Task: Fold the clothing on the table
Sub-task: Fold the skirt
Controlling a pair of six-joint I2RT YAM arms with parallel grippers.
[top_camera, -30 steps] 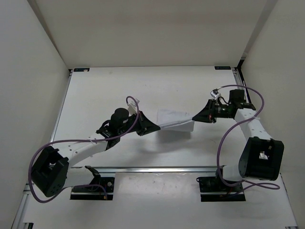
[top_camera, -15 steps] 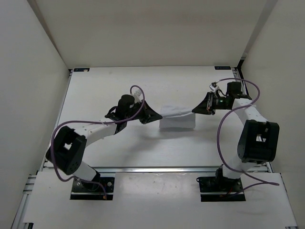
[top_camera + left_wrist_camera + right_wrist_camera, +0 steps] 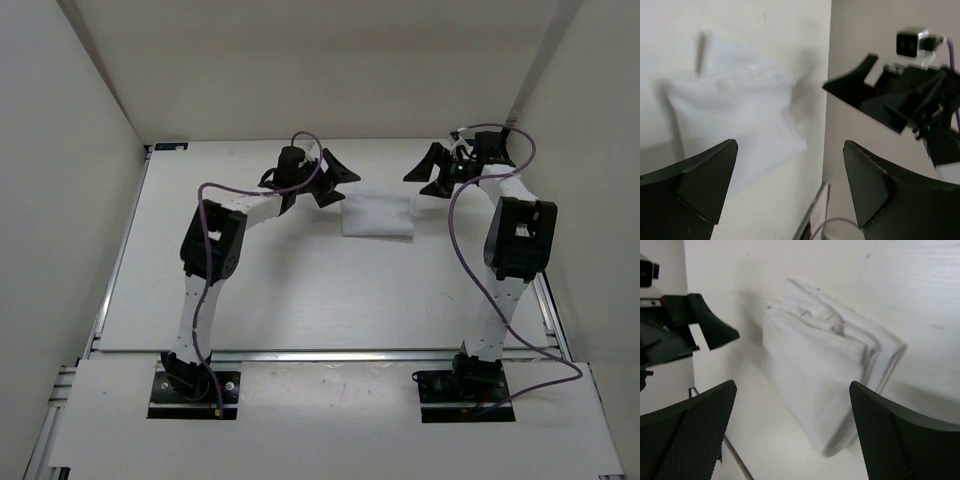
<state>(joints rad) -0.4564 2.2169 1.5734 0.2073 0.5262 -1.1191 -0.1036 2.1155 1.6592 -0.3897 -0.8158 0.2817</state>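
Both arms are backing off, left gripper (image 3: 339, 183) and right gripper (image 3: 427, 173) wide open, leaving the clothing (image 3: 377, 214) folded, not done yet.

1. Clothing (image 3: 820, 375) is folded into stacked layers and lies flat on the white surface (image 3: 920, 295).
2. Layer edges show along its top and right sides.
3. Right fingers (image 3: 695, 435) are spread wide at the bottom corners, off the clothing, holding nothing.
4. Left fingers (image 3: 710, 330) are dark, at the left edge, apart from the clothing.
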